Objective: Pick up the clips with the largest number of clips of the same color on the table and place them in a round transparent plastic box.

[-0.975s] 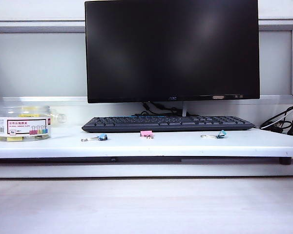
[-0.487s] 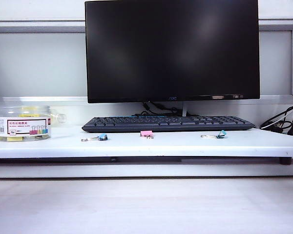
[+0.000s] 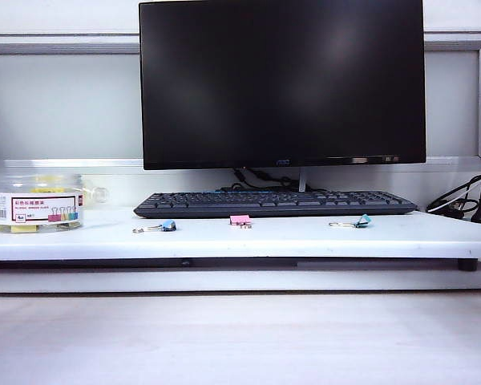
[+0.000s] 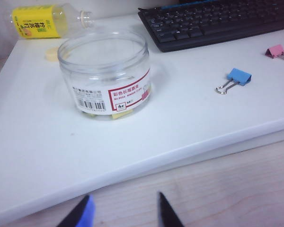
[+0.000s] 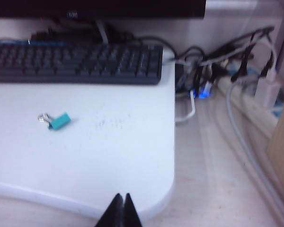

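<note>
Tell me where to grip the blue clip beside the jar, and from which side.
Grip the blue clip across its folded blue body, coming from above. It lies flat on the white board, wire handles trailing toward the jar's side, too thin to pinch. The left gripper, jaws apart, is nearest.

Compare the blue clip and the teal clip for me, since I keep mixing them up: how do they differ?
The blue clip lies on the white desk left of the pink clip, nearer the jar; the teal clip lies right of it. Blue is lighter, teal greener. Both are small, with silver wire handles, lying loose in front of the keyboard.
</note>
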Available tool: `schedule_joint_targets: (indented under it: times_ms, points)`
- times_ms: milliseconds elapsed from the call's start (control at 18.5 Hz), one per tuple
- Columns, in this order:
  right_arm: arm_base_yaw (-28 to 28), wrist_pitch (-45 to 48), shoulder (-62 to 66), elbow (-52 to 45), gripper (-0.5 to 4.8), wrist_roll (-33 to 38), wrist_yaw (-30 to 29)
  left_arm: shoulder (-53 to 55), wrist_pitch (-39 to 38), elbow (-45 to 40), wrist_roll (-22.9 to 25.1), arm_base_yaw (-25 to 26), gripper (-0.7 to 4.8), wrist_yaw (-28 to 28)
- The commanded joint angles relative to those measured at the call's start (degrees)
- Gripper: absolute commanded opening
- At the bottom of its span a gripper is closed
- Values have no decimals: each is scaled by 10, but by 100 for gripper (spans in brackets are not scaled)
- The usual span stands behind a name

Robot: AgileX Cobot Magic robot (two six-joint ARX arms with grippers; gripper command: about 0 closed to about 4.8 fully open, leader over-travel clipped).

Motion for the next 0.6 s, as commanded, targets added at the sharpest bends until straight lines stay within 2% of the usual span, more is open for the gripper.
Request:
schedule_joint_targets:
  times_ms: [54,271,596]
  points:
    - [-5,23,-1,-2,-1,-1,2,-2,-9,-3,-2,0,183,-2]
    - [-33,49,-1,-2,-1,-1,2,-2,-9,-3,-2,0,183,-2]
    - [-35,48,-1,-2,-1,-1,1,-2,-9,-3,-2,0,183,-2]
